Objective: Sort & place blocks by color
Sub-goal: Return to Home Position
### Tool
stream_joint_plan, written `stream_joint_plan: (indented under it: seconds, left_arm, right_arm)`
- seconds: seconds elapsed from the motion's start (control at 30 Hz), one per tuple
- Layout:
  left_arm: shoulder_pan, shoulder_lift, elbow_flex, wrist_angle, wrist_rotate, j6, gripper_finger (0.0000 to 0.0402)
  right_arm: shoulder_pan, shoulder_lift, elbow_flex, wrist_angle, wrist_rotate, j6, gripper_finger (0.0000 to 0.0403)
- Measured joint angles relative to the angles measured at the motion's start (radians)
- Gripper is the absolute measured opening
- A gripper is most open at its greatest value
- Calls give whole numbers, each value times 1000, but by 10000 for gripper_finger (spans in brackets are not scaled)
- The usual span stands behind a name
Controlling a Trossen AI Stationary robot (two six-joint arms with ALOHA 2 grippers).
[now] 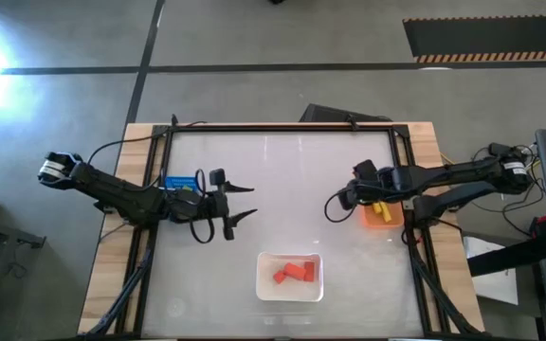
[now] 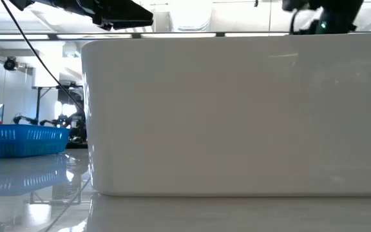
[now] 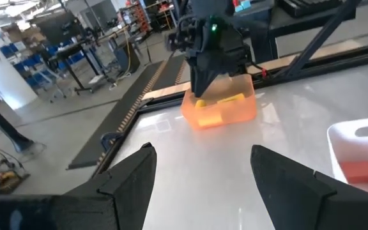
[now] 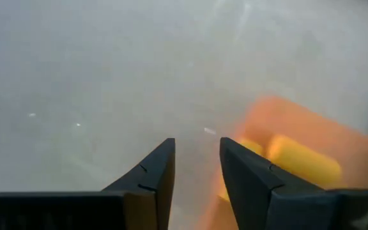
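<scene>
Of the two grippers, the right gripper (image 4: 197, 144) is the one closest to the sorted items: it hangs above the table (image 1: 282, 156) with its fingers parted by a narrow gap and nothing held between them. Just beside and below its fingertips, on the side toward its own arm, the yellow blocks (image 4: 302, 160) lie inside the orange bin (image 3: 235, 114), resting on the bin floor; at least two can be told apart, and they lie close together. The orange bin sits at the table edge on the right arm's side. The left gripper (image 1: 243, 203) hangs over bare table surface, well apart from the right gripper and facing it, with its fingers spread wide and empty. Ahead of the left gripper and off to one side, between the two grippers but nearer the front edge of the table, stands the white tray (image 1: 263, 286). The red-orange blocks (image 1: 294, 273) lie in this tray, grouped near its middle, apart from both grippers. Behind the left gripper, beneath its wrist and forearm, sits the blue bin (image 1: 180, 182); the arm covers most of it, and its contents cannot be determined.
</scene>
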Motion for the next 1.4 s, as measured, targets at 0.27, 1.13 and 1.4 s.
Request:
stream_joint_plan:
  seconds: [0.27,1.13,1.4]
  left_arm:
    - [0,2,-3,-9,0,-93,238]
    - [195,-266,-259,18,345,-17,175]
    - [264,-498,-431,18,380,-100,102]
  right_arm:
    - [84,10,46,210,39,-306,78]
    - [-103,-96,-434,1435,-428,-1350,9]
    - [-192,-324,-458,1201,-518,-1352,9]
